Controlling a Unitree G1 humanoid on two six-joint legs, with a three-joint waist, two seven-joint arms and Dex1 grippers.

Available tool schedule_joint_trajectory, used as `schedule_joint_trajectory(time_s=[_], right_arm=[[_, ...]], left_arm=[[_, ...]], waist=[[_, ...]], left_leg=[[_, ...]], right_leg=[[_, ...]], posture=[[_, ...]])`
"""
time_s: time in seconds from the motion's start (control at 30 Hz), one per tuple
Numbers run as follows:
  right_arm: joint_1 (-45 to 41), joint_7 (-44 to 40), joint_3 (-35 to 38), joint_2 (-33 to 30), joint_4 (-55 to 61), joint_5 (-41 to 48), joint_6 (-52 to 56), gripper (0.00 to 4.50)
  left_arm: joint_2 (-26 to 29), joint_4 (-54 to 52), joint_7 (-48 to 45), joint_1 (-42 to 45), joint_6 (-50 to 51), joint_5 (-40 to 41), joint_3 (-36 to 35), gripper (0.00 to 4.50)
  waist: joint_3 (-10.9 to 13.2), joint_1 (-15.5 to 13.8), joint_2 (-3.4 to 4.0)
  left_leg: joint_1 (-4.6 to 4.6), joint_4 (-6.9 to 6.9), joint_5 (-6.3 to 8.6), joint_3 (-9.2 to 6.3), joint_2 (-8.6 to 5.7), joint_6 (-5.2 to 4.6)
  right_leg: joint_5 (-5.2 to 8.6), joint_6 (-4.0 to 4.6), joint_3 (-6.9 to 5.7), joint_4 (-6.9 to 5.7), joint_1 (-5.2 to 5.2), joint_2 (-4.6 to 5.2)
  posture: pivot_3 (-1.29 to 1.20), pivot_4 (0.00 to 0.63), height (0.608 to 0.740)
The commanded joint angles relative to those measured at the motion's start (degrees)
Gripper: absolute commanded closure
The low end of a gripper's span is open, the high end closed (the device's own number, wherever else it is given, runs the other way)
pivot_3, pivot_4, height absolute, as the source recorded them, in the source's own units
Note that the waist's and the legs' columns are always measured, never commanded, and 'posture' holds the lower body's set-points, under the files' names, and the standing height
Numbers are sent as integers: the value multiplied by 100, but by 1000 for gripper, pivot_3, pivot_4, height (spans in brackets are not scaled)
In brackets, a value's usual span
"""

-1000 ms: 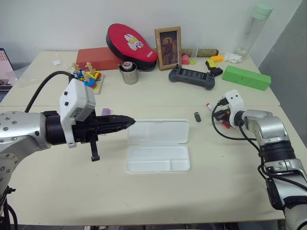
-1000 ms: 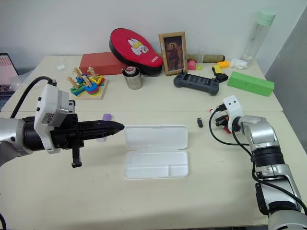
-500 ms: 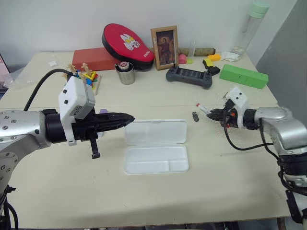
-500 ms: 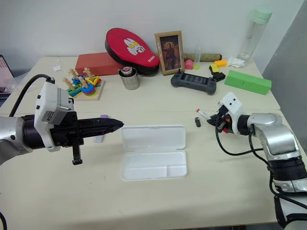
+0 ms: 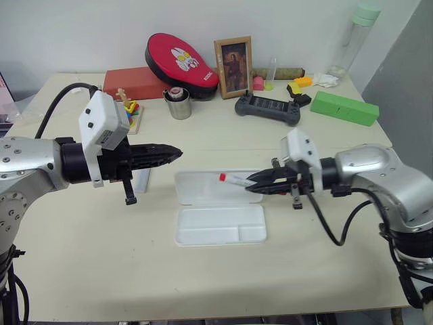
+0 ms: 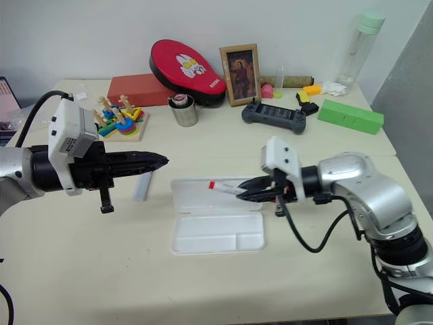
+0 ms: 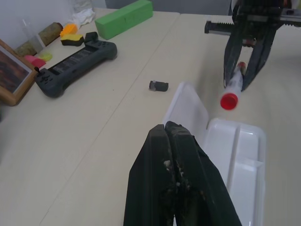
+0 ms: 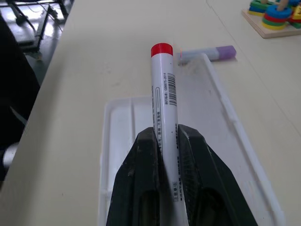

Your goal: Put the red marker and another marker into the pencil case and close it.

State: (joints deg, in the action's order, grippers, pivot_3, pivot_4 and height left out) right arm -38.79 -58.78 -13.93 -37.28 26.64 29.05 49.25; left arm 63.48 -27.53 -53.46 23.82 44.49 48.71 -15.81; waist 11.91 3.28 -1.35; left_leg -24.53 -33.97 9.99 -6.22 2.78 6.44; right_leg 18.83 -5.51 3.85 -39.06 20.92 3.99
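Right now the right gripper [image 5: 252, 183] has its two black fingers clamped on the red marker [image 5: 235, 179], which sticks out level past the fingertips, red end leading, above the open lid of the pencil case [image 5: 220, 206]. The right wrist view shows the same grip: the white barrel [image 8: 163, 101] is pinched between the fingers and lies along the case below it. That case lies open and flat near the middle of the table [image 5: 203, 284], its lid half toward the far edge and its divided tray half toward the near edge; nothing is in the tray. The left gripper [image 5: 177, 152] hangs above the table on the left of the case, its fingers pressed fully together and holding nothing, its tip pointing across toward the right arm. Just behind and below it, the purple-capped marker [image 6: 142, 185] lies on the table beside the left end of the case, partly hidden by the arm. A small dark cap-like piece [image 7: 158, 86] rests on the table beyond the case's right end. Along the far edge stand a green box [image 5: 346, 108], a black game controller [image 5: 268, 108], a framed picture [image 5: 234, 66], a metal cup [image 5: 179, 105] and a stacking toy [image 6: 119, 118].
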Motion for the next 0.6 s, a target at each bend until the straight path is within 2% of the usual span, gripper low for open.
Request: schedule_joint_trajectory(time_s=[0.03,0.33,0.53,0.6], right_arm=[[4,328,-452,193,-103,-326,-45,4236],[93,412,-1138,385,-691,-811,-214,4236],[112,194,-1257,357,-922,-938,-398,4236],[116,102,-1273,338,-953,-975,-469,3532]], left_arm=[[88,17,-101,151,-124,-120,-54,4500],[31,-15,-95,245,-106,-198,-47,4500],[-3,-29,-55,269,-92,-208,-62,4500],[-5,-30,-52,270,-96,-217,-63,4500]], waist=[[0,-1,-1],[-1,-4,-1],[-1,-2,-1],[-1,-2,-1]], left_leg=[[-5,0,0,1,0,0],[-17,-1,0,1,0,0],[-18,-1,-1,1,0,0],[-18,-2,-1,0,0,0]], right_leg=[[0,0,2,-1,6,0],[0,0,0,-4,22,0],[0,0,0,-6,23,0],[0,0,1,-6,22,0]], posture=[[0,150,740],[0,150,740],[0,150,740],[0,150,740]])
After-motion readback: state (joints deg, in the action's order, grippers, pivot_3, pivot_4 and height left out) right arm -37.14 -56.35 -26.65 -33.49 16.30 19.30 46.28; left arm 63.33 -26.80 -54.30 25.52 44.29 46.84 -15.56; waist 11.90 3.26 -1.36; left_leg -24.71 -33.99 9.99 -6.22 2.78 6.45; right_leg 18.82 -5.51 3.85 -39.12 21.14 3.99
